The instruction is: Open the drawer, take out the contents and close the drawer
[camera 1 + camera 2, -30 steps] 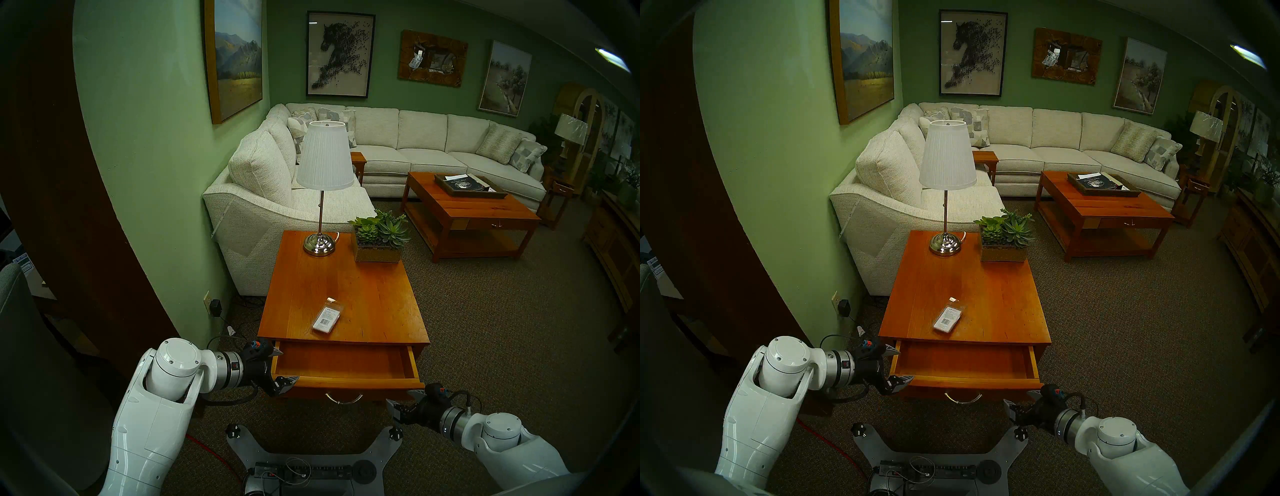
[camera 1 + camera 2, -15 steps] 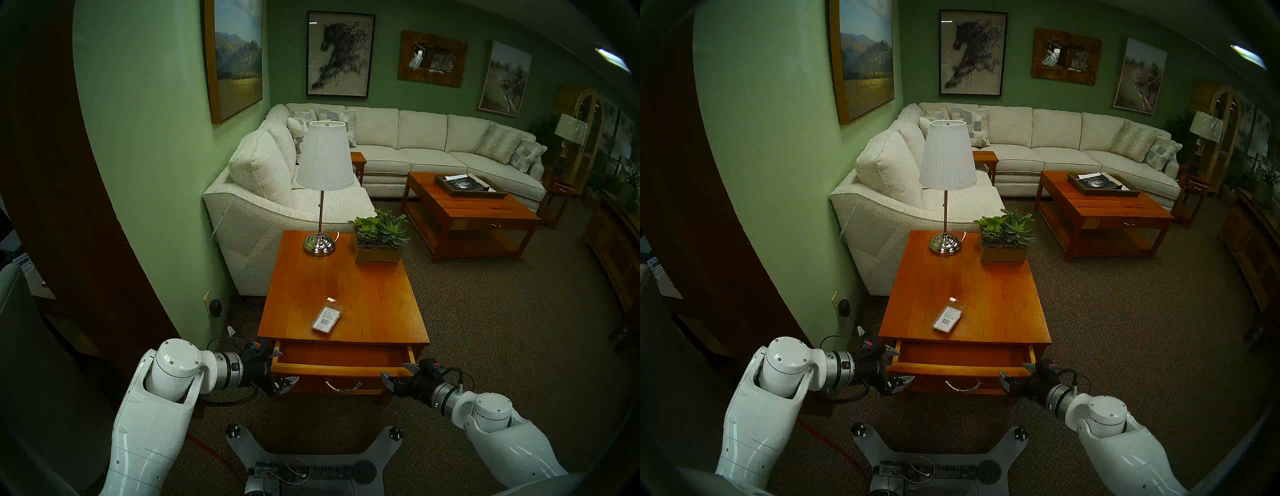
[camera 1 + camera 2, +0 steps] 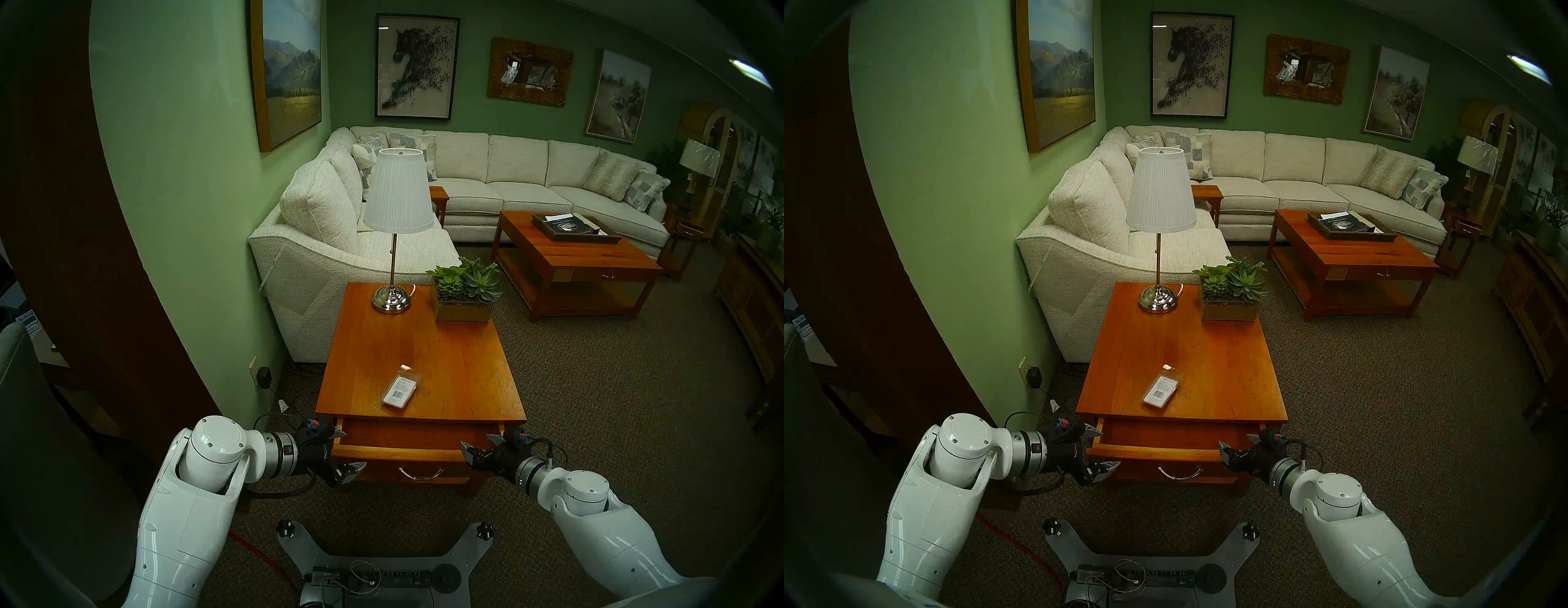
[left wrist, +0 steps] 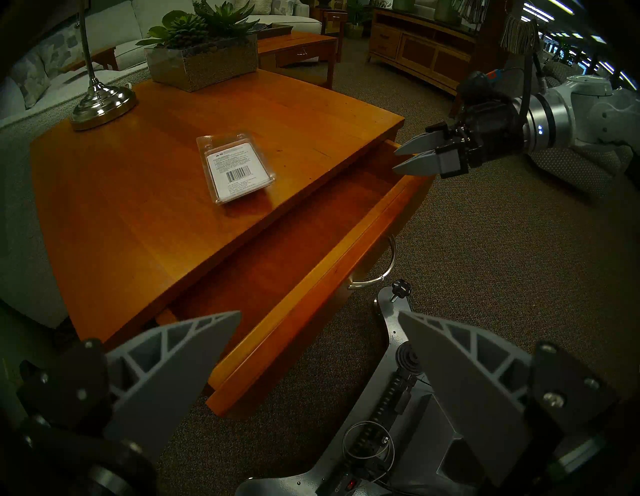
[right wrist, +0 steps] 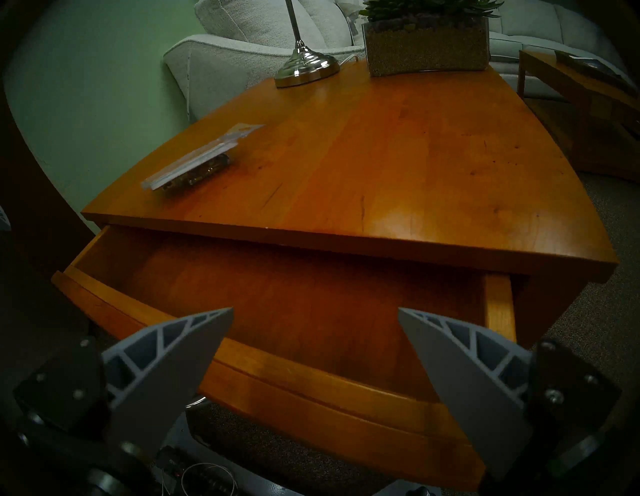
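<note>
The drawer stands partly open beneath the tabletop, its front running left to right across the robot's reach, with the curved silver handle centred on its face. The packet lies flat on the tabletop near the front edge, well clear of the cavity, and the part of the drawer interior that shows is bare. The right claw is at the drawer's right front corner, fingers spread and holding nothing; in its wrist view the two fingers straddle the top edge of the front, though contact cannot be confirmed. The left claw is likewise spread and empty, bracketing the drawer's left end. Judged step: closing the drawer. The governing relation is that the remaining travel runs straight away from the robot, square to the drawer's long axis, while the right claw bears on one end only. An off-centre push may skew the drawer in its runners; pressure nearer the handle, or matched by the left claw, appears safer.
</note>
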You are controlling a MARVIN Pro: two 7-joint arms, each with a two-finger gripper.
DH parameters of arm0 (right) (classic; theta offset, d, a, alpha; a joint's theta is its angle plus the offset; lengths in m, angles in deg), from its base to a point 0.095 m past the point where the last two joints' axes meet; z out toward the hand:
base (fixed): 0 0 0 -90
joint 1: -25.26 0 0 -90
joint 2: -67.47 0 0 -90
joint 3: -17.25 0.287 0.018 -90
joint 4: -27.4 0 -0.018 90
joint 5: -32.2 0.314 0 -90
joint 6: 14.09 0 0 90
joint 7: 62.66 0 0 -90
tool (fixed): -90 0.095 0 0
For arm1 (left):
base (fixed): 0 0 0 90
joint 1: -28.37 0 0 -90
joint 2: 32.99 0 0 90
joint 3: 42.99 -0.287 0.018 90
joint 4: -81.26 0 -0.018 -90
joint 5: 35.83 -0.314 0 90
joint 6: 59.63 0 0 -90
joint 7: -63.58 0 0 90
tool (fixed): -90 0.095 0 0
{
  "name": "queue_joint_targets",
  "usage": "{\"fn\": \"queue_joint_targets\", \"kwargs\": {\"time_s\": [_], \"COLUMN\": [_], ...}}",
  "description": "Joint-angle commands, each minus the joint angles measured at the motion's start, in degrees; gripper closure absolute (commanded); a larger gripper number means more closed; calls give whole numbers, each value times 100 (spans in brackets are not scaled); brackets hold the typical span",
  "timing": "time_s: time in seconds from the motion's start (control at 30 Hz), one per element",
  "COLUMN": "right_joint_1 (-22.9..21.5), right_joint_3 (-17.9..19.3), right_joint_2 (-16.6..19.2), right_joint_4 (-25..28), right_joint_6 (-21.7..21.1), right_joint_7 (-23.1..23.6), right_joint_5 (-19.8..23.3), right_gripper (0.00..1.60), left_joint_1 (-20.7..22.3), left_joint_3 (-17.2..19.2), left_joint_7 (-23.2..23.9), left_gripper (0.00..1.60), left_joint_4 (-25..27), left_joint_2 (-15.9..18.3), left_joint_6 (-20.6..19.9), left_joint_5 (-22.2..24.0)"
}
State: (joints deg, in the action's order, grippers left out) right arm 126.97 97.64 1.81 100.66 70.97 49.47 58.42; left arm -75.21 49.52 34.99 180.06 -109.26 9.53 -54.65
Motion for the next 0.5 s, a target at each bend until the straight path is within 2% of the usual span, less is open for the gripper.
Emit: {"fn": "queue_joint_targets", "kwargs": {"time_s": [0.0,0.13,0.33,0.47], "right_joint_1": [-687,-855,-401,-72], "right_joint_3": [-10,-99,11,123], "right_joint_2": [29,223,587,755], "right_joint_4": [-202,-456,-104,195], "right_joint_6": [222,563,1187,1348], "right_joint_7": [356,853,1511,1786], "right_joint_5": [-130,-190,-64,23], "right_gripper": [0,0,0,0], "left_joint_1": [131,129,120,117], "left_joint_3": [10,14,20,23], "left_joint_7": [-4,0,4,6], "left_gripper": [0,0,0,0], "left_joint_4": [167,194,224,234], "left_joint_2": [-16,-20,-26,-29], "left_joint_6": [15,6,-12,-19], "left_joint_5": [23,19,9,4]}}
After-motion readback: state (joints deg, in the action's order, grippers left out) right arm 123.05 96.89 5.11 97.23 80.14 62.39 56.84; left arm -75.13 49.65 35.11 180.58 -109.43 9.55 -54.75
